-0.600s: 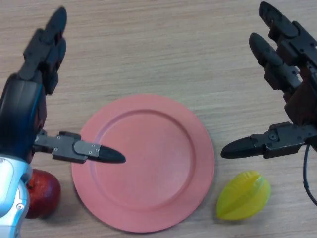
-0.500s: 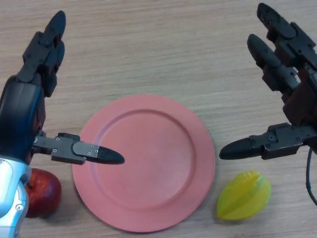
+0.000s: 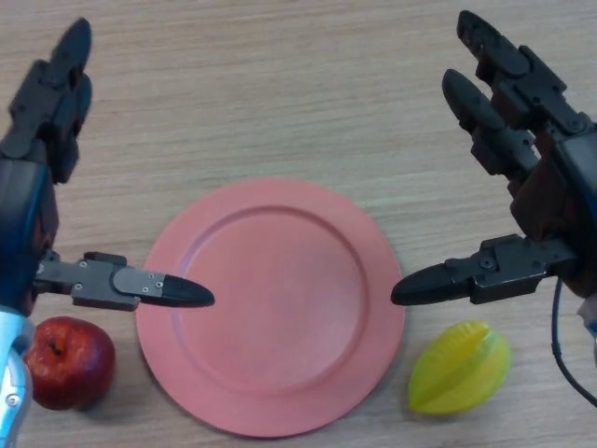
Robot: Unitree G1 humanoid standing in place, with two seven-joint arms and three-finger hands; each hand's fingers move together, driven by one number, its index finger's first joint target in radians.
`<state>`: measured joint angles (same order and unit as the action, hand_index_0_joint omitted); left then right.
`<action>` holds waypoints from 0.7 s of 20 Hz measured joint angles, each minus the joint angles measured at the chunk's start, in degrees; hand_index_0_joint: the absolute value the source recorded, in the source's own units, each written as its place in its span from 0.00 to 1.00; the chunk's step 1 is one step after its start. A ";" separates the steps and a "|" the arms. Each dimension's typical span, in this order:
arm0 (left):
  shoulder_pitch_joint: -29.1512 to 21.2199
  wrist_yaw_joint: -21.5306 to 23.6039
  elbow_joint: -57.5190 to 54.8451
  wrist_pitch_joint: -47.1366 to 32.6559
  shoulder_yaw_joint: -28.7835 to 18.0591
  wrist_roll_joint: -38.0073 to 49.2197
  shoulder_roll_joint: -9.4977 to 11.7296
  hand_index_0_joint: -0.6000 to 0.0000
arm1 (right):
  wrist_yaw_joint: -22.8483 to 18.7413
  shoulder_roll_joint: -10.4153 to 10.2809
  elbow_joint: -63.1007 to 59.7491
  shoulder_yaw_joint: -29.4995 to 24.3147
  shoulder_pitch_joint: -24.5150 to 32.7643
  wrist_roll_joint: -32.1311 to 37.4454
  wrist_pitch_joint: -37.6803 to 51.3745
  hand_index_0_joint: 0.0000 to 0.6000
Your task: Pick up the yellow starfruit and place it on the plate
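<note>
The left hand (image 3: 33,177) is being held with fingers straight and spread, its thumb tip over the pink plate's (image 3: 270,392) left rim and a red apple (image 3: 67,361) just below that thumb. The right hand (image 3: 546,191) is likewise being held released, grasping nothing. The yellow starfruit (image 3: 459,368) is lying on the table just below the right thumb, beside the plate's right edge, untouched.

The light is bright and even, falling from overhead onto the pale wooden table (image 3: 280,84) with no hard glare. The pink plate (image 3: 187,373) casts only a thin, soft shadow along its near rim. The yellow starfruit (image 3: 462,369) and the red apple (image 3: 65,359) have faint dark edges beneath them, and the apple shows a small highlight.
</note>
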<state>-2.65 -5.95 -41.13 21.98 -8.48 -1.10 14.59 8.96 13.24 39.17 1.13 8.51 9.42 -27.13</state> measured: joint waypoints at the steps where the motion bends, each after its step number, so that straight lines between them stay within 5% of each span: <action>1: -0.08 0.07 0.03 -0.15 -0.16 -0.02 0.05 1.00 | 0.00 0.00 0.25 0.03 0.00 0.00 -0.57 0.00; 9: -1.60 1.12 3.76 -0.54 0.20 2.04 0.24 1.00 | 3.67 1.03 6.74 -2.21 -3.34 1.07 -8.73 0.00; 14: 0.39 -1.48 9.38 -5.30 0.52 1.22 0.34 1.00 | 13.99 1.35 6.35 -1.66 -12.79 -9.20 -0.03 0.00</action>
<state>-2.26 -7.42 -31.75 16.68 -7.96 0.12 14.94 22.95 14.59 45.51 -0.52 -4.28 0.22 -27.16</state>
